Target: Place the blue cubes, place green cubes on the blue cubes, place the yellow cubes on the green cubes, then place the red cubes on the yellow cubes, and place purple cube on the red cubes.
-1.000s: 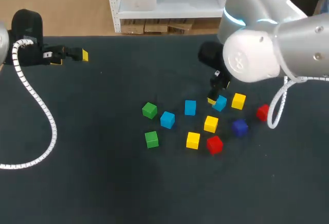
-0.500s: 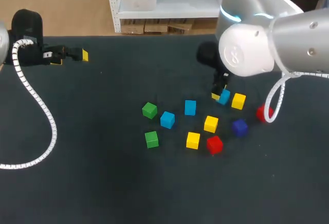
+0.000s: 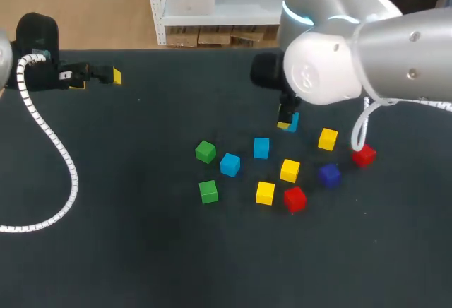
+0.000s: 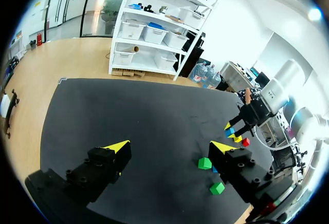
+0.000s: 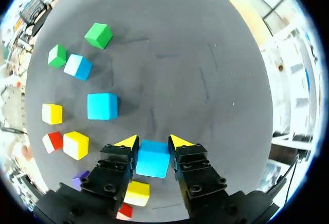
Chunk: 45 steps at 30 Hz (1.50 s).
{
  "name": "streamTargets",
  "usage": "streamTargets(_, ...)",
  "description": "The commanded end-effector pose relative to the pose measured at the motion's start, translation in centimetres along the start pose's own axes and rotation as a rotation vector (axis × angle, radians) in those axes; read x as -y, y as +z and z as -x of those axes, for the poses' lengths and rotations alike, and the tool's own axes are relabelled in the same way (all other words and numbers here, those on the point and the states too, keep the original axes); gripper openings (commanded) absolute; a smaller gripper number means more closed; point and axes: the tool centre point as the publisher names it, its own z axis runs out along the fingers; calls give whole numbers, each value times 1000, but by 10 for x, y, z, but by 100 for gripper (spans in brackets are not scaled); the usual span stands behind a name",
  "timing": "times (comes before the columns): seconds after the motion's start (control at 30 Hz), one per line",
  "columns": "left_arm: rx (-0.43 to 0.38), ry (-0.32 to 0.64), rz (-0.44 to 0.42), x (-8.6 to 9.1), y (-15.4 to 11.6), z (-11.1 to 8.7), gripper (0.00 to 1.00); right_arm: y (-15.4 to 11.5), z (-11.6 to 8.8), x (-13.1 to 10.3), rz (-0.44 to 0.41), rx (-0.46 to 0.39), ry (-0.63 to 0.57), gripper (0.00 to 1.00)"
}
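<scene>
My right gripper (image 3: 285,119) is shut on a blue cube (image 5: 152,160), held just off the dark table behind the scattered cubes. Two more blue cubes (image 3: 261,147) (image 3: 229,164) lie in front of it, with two green cubes (image 3: 205,152) (image 3: 208,191) to their left. Three yellow cubes (image 3: 328,138) (image 3: 289,170) (image 3: 265,193), two red cubes (image 3: 364,155) (image 3: 294,198) and a purple cube (image 3: 329,174) lie to the right. My left gripper (image 3: 106,76) stands open and empty at the far left, well away from them.
The white coiled cable (image 3: 49,145) of my left arm trails over the table's left part. The cubes lie loose and close together right of the middle. Bare dark table (image 3: 141,251) stretches across the front and left.
My right gripper closed on the blue cube beside the rear yellow cube, then carried it up and to the left. The left arm has not moved.
</scene>
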Motion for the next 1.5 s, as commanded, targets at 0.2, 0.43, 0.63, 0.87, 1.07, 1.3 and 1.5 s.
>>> streamTargets(0.2,6,2,-11,-2,0,-1,100,9,9,18,22,-27,-98,0)
streamTargets(0.43,6,2,-11,-2,0,-1,100,10,1,26,30,-19,-147,0)
streamTargets(0.63,6,2,-11,-2,0,-1,100,9,0,25,50,-2,-209,0)
streamTargets(0.87,6,2,-11,-2,0,-1,100,12,2,21,34,-22,-258,6)
streamTargets(1.07,6,2,-11,-2,0,-1,100,18,4,22,5,-38,-232,100)
streamTargets(1.3,6,2,-11,-2,0,-1,100,16,0,25,-15,-37,-205,100)
streamTargets(1.5,6,2,-11,-2,0,-1,100,7,-5,38,-51,-41,-158,100)
